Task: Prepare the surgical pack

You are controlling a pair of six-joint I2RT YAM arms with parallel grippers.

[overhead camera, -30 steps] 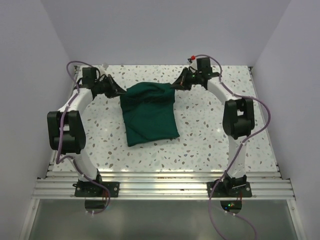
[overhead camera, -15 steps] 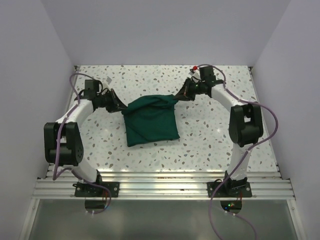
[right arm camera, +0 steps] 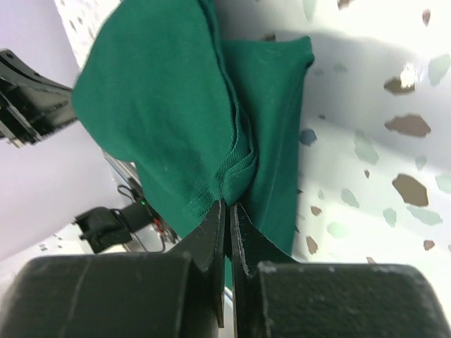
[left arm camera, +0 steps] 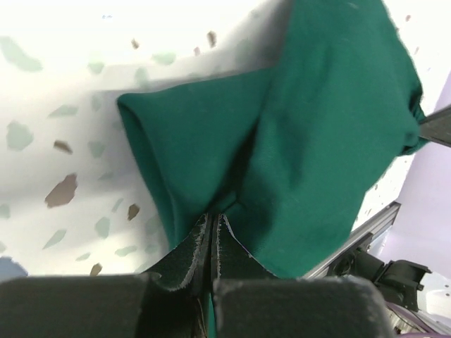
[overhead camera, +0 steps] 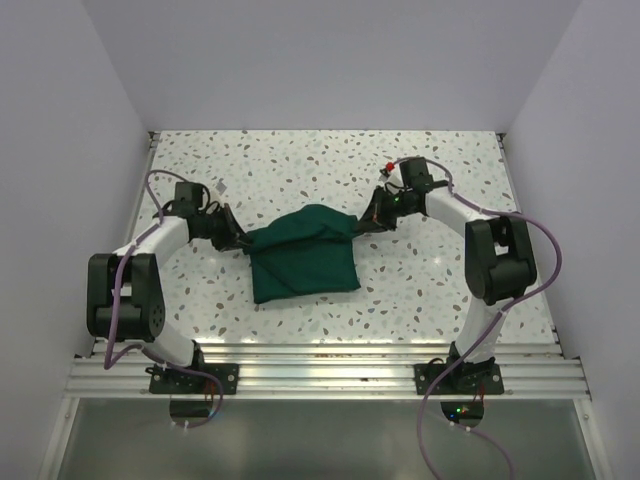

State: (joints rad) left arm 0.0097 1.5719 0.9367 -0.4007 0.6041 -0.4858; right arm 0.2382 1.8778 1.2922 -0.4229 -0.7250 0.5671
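1. On the speckled desk (overhead camera: 430, 290), near its middle, a dark green cloth (overhead camera: 305, 268) is being held by its two far corners, while its near part is lying flat on the surface.
2. At the cloth's far left corner, the fabric is being pinched by the left pincer (overhead camera: 243, 243); in the left wrist view its fingers are being pressed tight together on a fold of green fabric.
3. At the far right corner, the fabric is being clamped by the right pincer (overhead camera: 360, 224), whose fingers are likewise being squeezed together on a bunched edge.
4. Between the two pincers, the cloth's far edge is being raised into a low ridge, and creases are being gathered toward each grip.
5. Whether anything is being wrapped inside the cloth cannot be told; only green fabric is being shown.
6. Beside the cloth, the left arm (overhead camera: 125, 285) and the right arm (overhead camera: 495, 260) are being bent inward, one from each side of the desk.
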